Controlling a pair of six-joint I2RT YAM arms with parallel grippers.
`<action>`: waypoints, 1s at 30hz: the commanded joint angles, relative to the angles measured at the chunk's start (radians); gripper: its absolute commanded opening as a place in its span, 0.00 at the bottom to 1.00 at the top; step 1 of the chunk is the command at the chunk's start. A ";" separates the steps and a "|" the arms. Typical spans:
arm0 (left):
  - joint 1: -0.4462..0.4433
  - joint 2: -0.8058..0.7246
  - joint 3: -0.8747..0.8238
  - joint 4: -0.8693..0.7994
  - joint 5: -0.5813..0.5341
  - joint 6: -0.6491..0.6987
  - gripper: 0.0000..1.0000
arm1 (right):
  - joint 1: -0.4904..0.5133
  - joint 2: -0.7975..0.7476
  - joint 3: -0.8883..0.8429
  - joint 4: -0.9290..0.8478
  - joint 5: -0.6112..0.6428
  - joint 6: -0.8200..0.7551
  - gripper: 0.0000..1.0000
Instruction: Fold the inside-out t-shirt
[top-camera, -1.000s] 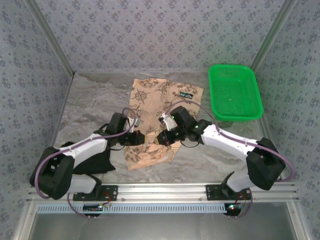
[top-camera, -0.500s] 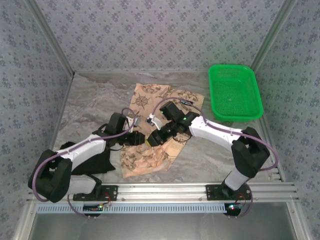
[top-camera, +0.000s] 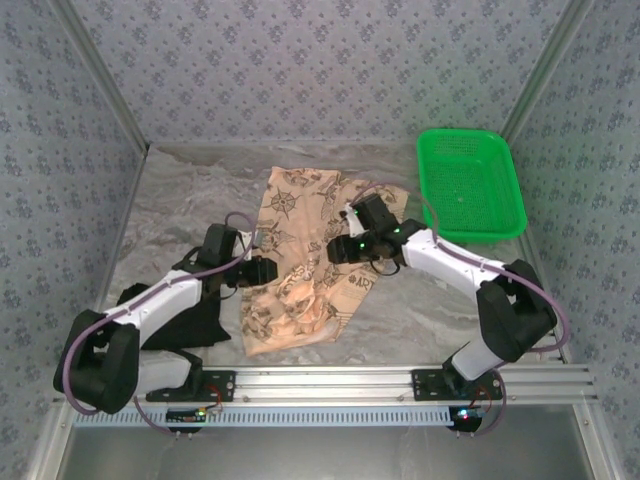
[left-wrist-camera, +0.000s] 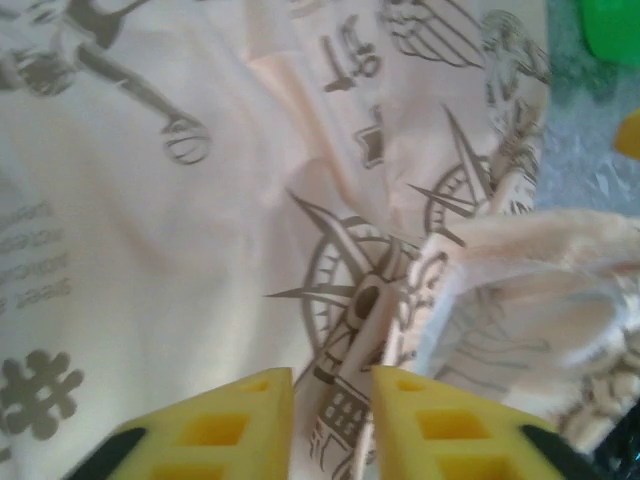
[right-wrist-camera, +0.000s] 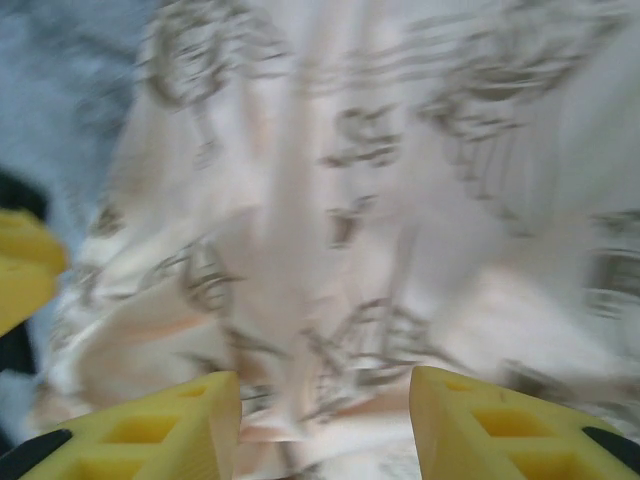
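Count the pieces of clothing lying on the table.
2: the printed peach t-shirt lies crumpled mid-table between the arms, and a black garment lies at the near left, partly under the left arm. More could be hidden beneath them.

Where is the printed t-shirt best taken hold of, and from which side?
Probably at the bunched near end of the t-shirt, coming low from the left: its folds stand up off the table and offer an edge to pinch, while the far half lies flat.
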 joint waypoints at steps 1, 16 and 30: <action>0.013 0.034 0.043 -0.031 -0.011 0.010 0.31 | -0.042 -0.019 -0.037 -0.101 0.124 0.052 0.50; 0.013 0.306 0.351 -0.046 -0.157 0.085 0.48 | -0.003 0.157 -0.113 0.061 0.096 0.040 0.47; 0.010 0.715 0.780 -0.208 -0.105 0.183 0.47 | 0.199 0.079 -0.161 0.019 0.151 0.137 0.46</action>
